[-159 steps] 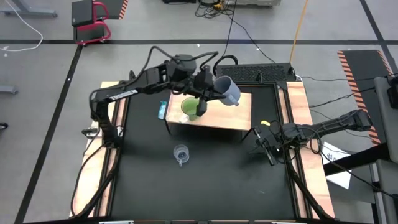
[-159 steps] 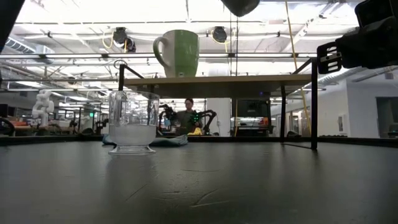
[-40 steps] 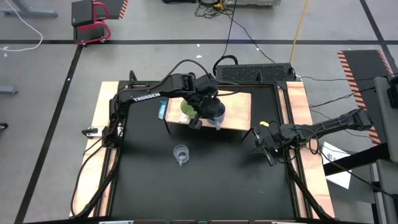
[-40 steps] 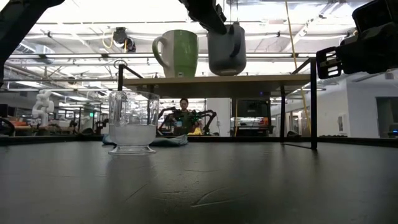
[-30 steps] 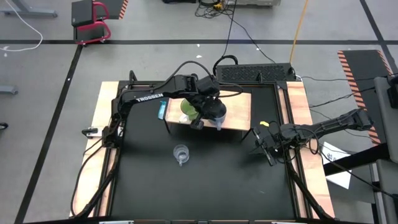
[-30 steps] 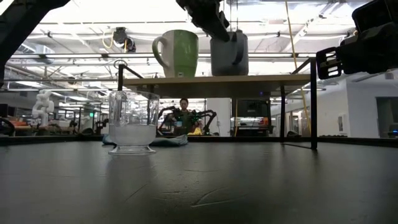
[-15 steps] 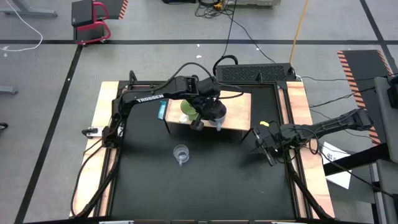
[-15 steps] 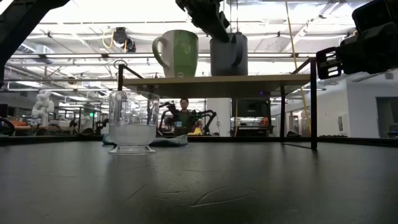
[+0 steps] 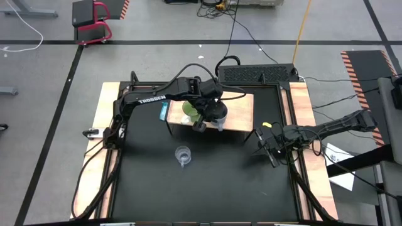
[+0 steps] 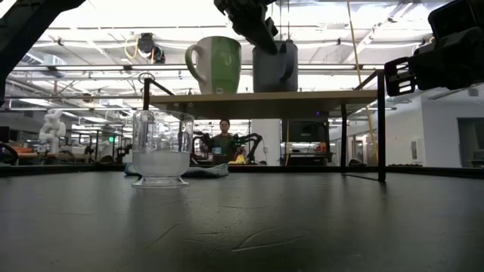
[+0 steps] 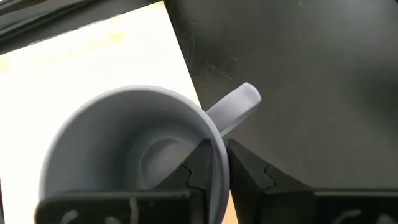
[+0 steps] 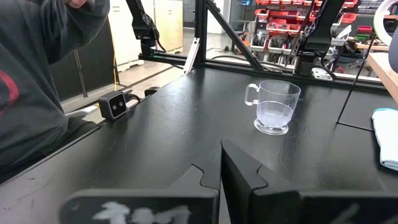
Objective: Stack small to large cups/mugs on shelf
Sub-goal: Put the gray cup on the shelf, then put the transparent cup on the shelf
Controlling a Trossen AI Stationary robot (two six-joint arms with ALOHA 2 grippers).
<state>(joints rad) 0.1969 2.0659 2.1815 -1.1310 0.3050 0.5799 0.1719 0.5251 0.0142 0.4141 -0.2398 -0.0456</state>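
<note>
Grey-blue mug now stands upright on the tan shelf just beside the lime-green mug, where seconds ago it hung tilted in the air. The left end effector has slackened, its fingers straddling the rim with only a narrow gap. The clear glass cup stays on the black desk, and the right end effector waits fully closed and empty at the desk's right side.

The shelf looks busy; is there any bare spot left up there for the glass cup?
The shelf has bare board toward the right arm's side, beyond the grey-blue mug. The middle is crowded: the lime-green mug and grey-blue mug stand close together, with the left gripper at the grey-blue mug's rim. The glass cup sits below on the black tabletop, which is mostly bare.
</note>
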